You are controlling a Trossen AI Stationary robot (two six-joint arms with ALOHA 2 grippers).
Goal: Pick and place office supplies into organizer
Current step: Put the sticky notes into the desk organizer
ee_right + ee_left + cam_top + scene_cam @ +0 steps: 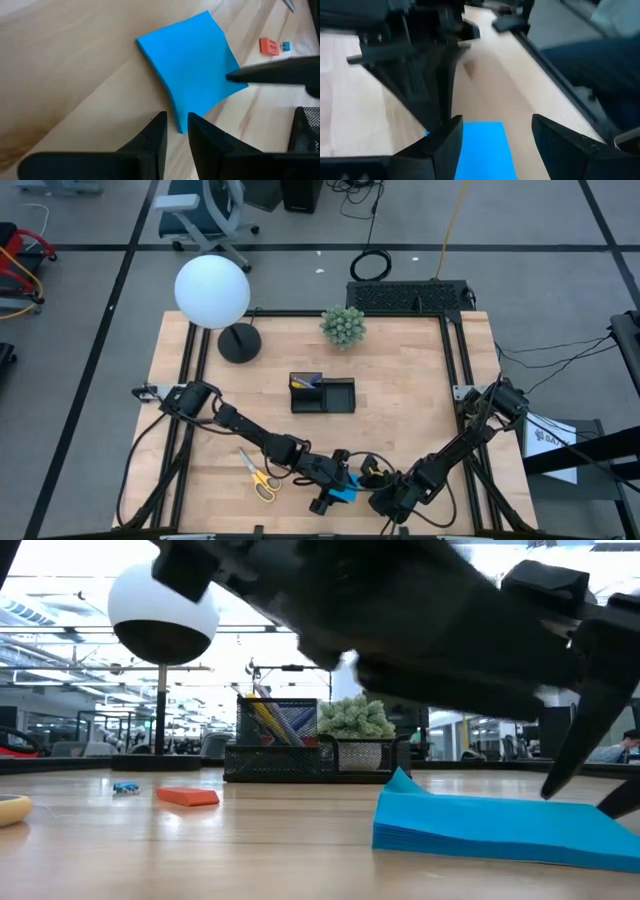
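Observation:
The blue sticky-note pad [192, 70] lies near the table's front edge, warped, with one corner [400, 778] raised. My right gripper [176, 120] comes at it from the right, its fingers nearly closed on the pad's near corner. My left gripper [495, 120] reaches in from the left, open, toward the pad [485, 150]. The black organizer [322, 394] stands mid-table with pens [272, 720] upright in its left compartment. Yellow-handled scissors [260, 477] lie flat left of the pad. A small red piece [188, 797] and a blue piece [125, 787] rest on the wood. My right gripper has the pad's corner [181, 129] in the narrow gap between its two fingertips, slanting down from the table's right side. The rest of the pad lies on the table, bent upward along one edge. I cannot tell whether either fingertip of my left gripper touches the pad.
A lamp with a white globe [213, 292] and a round black base [238, 343] stands at the far left. A green spiky plant ball [343, 326] sits behind the organizer. Bare wood lies between the organizer and the pad.

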